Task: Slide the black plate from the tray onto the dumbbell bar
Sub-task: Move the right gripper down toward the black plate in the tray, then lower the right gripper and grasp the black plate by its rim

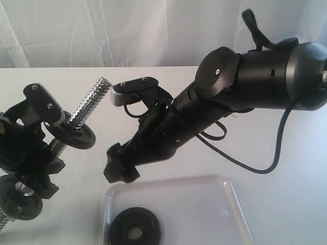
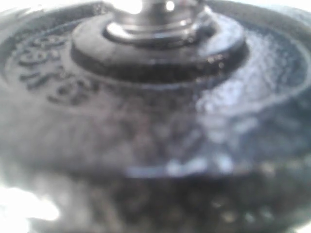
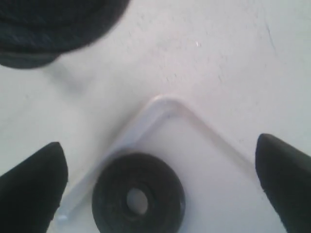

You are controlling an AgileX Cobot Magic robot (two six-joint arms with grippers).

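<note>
The black plate [image 1: 122, 229] [image 3: 109, 194] lies flat in the tray, near its far-left corner. My right gripper [image 1: 120, 166] [image 3: 158, 160] hovers above that corner, open wide, with nothing between its fingers [image 3: 36, 184]. At the left, the dumbbell bar [image 1: 94, 99] hangs tilted off the table, threaded end up and to the right, and my left gripper [image 1: 36, 153] is shut on its middle. Another black disc [image 1: 76, 137] [image 2: 146, 121] sits on the bar just above that grip. It fills the blurred left wrist view, which hides the left fingers.
A second black disc [image 1: 20, 204] sits on the bar's lower end at the left edge. The right arm's body [image 1: 245, 76] and its cable [image 1: 265, 166] stretch over the table behind the tray. A dark round shape [image 3: 48, 24] fills a corner of the right wrist view.
</note>
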